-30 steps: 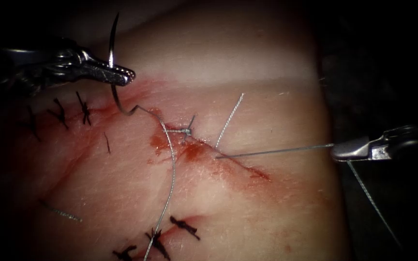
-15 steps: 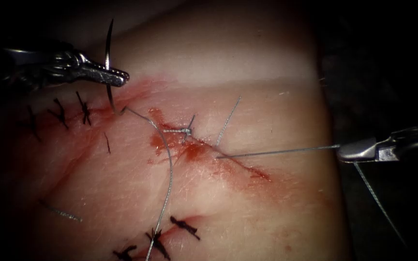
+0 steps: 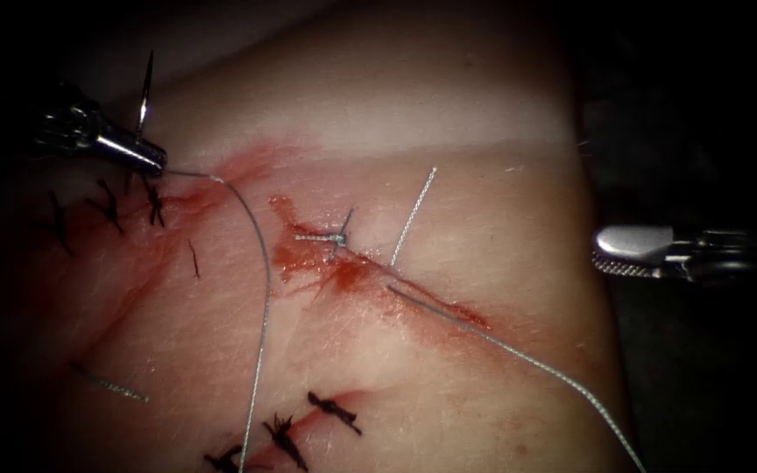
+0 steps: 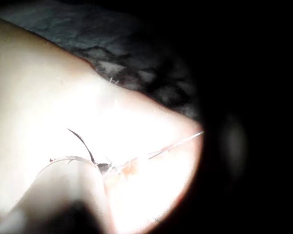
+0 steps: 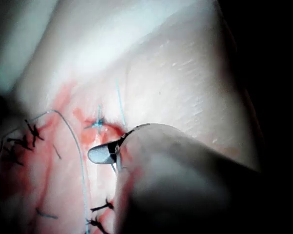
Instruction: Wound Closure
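Observation:
My left tool (image 3: 152,160) is at the upper left, left of the cut (image 3: 413,293), jaws shut on the curved needle (image 3: 145,95). The needle is clear of the tissue (image 3: 449,105) and its point stands up above the jaws. Thread (image 3: 260,263) runs from those jaws rightward, then curves down the tissue. A knot (image 3: 336,236) with short tails sits on the cut. My right tool (image 3: 611,252) hovers at the tissue's right edge, jaws parted and holding nothing. A slack thread strand (image 3: 519,350) trails from the cut to the lower right. In the right wrist view the right tool (image 5: 103,155) hangs just below the knot (image 5: 98,123).
Red fluid (image 3: 343,273) stains the tissue around the knot. Dark finished stitches lie at the left (image 3: 152,200) and at the bottom (image 3: 335,412). A loose cut end of thread (image 3: 109,384) rests at the lower left. A pale thread tail (image 3: 413,215) stands right of the knot.
The right tool's jaws opened and let go of the taut thread, which fell slack across the tissue. The left tool drew the needle further left, pulling its thread along.

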`<state>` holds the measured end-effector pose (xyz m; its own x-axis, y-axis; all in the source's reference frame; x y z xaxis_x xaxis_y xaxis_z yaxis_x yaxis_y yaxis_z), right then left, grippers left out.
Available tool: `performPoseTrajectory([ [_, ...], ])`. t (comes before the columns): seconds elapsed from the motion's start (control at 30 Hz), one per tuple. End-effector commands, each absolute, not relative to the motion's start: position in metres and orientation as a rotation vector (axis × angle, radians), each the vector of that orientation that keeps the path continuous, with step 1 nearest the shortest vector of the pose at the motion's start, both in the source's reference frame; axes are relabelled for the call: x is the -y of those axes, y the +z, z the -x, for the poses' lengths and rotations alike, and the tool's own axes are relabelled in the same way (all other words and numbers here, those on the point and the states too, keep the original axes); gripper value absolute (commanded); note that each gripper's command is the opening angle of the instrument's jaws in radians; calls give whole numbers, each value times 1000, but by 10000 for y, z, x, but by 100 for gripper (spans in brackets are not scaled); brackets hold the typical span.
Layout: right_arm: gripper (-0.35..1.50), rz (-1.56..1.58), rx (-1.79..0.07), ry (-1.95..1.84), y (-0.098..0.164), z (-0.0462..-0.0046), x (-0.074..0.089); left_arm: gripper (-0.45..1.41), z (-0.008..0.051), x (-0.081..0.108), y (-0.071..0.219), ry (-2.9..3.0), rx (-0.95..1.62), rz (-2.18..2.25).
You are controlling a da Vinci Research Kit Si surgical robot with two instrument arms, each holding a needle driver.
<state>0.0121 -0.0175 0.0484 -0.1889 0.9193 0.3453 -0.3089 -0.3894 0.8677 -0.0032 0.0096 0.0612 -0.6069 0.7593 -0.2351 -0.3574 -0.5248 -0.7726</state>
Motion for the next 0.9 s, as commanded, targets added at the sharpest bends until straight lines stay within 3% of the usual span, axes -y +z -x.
performPoseTrajectory([
  [0.03, 121, -1130, -832, 1753, 489, -130, 176, -45, 30, -96, 622, 2207, 855, 693],
  [0.13, 121, -1107, -844, 1783, 495, -133, 171, -45, 22, -99, 638, 2280, 773, 577],
  [0.17, 124, -1095, -850, 1796, 498, -135, 171, -30, 21, -98, 643, 2292, 757, 555],
  [0.2, 126, -1089, -854, 1803, 499, -135, 171, -8, 20, -98, 647, 2299, 753, 540],
  [0.23, 126, -1080, -859, 1812, 501, -136, 172, 74, 19, -96, 651, 2396, 812, 567],
  [0.27, 126, -1078, -861, 1814, 502, -136, 173, 101, 19, -97, 651, 2435, 846, 579],
  [0.3, 126, -1076, -862, 1815, 502, -136, 174, 116, 20, -97, 649, 2466, 889, 587],
  [0.37, 124, -1077, -861, 1814, 501, -137, 175, 115, 19, -100, 641, 2496, 1034, 599],
  [0.5, 123, -1081, -859, 1811, 499, -140, 178, 137, 12, -106, 616, 2686, 904, 677],
  [0.6, 123, -1087, -855, 1806, 497, -142, 180, 125, 10, -122, 600, 2882, 713, 626],
  [0.87, 123, -1090, -853, 1804, 497, -145, 181, 125, 20, -182, 544, 2992, 294, 582],
  [0.9, 123, -1090, -853, 1804, 497, -145, 181, 132, 23, -188, 535, 3001, 257, 599],
])
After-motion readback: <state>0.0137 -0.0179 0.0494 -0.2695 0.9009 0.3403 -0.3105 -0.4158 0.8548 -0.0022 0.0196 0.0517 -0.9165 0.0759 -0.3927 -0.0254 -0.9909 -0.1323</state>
